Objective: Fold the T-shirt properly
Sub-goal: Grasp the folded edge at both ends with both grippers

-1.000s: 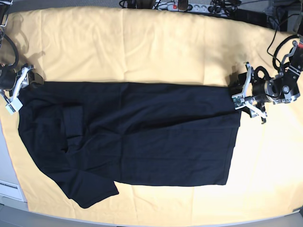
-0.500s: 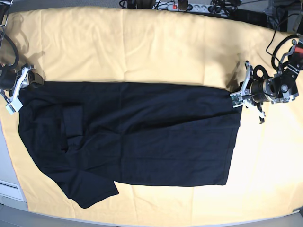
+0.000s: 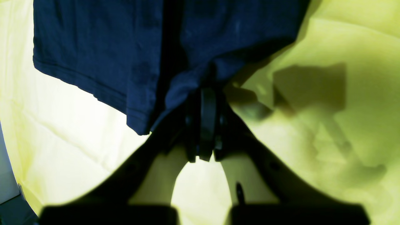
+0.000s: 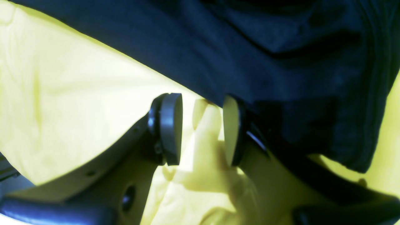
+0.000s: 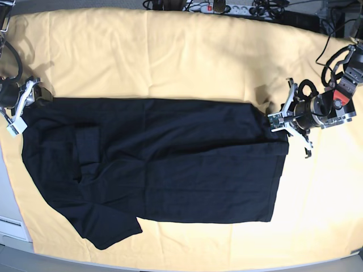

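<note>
The black T-shirt (image 5: 170, 158) lies spread across the yellow cloth, one sleeve pointing to the front left. At the shirt's far right corner, my left gripper (image 5: 277, 120) is shut on the hem. In the left wrist view its jaws (image 3: 202, 97) are pressed together with bunched dark fabric (image 3: 187, 81) pinched between them. My right gripper (image 5: 20, 112) rests at the shirt's far left corner. In the right wrist view it (image 4: 200, 128) stands open, one pad (image 4: 231, 131) against the shirt's edge (image 4: 281, 62) and pale cloth showing between the pads.
A large pale yellow cloth (image 5: 170, 51) covers the table under the shirt. A power strip (image 5: 215, 8) and cables lie along the back edge. The table's front edge (image 5: 187, 267) runs just below the sleeve.
My left gripper has gone from open to shut on the shirt's right corner and has shifted slightly left. The right arm has not moved.
</note>
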`<state>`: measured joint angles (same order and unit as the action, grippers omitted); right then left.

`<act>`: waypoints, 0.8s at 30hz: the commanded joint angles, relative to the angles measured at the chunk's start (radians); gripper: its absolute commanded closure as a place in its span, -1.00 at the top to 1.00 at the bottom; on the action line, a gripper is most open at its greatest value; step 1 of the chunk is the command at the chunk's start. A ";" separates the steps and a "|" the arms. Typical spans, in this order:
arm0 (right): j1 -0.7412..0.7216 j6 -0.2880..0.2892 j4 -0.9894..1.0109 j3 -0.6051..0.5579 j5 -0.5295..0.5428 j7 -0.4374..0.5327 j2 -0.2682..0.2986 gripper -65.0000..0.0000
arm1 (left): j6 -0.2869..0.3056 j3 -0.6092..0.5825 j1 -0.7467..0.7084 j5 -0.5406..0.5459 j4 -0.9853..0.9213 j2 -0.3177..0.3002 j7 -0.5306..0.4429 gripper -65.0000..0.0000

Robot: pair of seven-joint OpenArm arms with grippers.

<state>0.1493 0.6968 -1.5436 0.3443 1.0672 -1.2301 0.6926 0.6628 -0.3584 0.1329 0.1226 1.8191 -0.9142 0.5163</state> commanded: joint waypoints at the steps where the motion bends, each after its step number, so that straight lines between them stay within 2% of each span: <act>1: -0.014 0.001 -0.013 0.006 -0.036 0.049 0.027 -0.25 | -0.009 0.012 0.017 0.004 0.013 -0.019 -0.015 -1.00; 5: -0.014 0.001 -0.013 -0.021 -0.251 0.214 0.028 -0.25 | -0.009 0.012 0.017 0.005 0.013 -0.019 -0.015 -1.00; 10: -0.014 0.001 -0.013 -0.081 -0.369 0.247 0.028 -0.15 | -0.009 0.012 0.017 0.005 0.013 -0.019 -0.015 -1.00; 14: -0.014 0.001 -0.013 -0.130 -0.498 0.333 0.029 -0.15 | -0.009 0.012 0.017 0.005 0.013 -0.019 -0.015 -1.00; 17: -0.014 0.001 -0.013 -0.160 -0.576 0.380 0.029 -0.02 | -0.009 0.012 0.016 0.005 0.013 -0.019 -0.015 -1.00; 24: -0.014 0.001 -0.013 -0.170 -0.597 0.386 0.028 -0.04 | -0.009 0.012 0.016 0.009 0.013 -0.019 -0.015 -1.00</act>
<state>0.1463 0.6968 -1.5455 0.1699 0.4706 -0.8524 0.6983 0.6628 -0.3584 0.1329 0.1230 1.8191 -0.9142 0.5163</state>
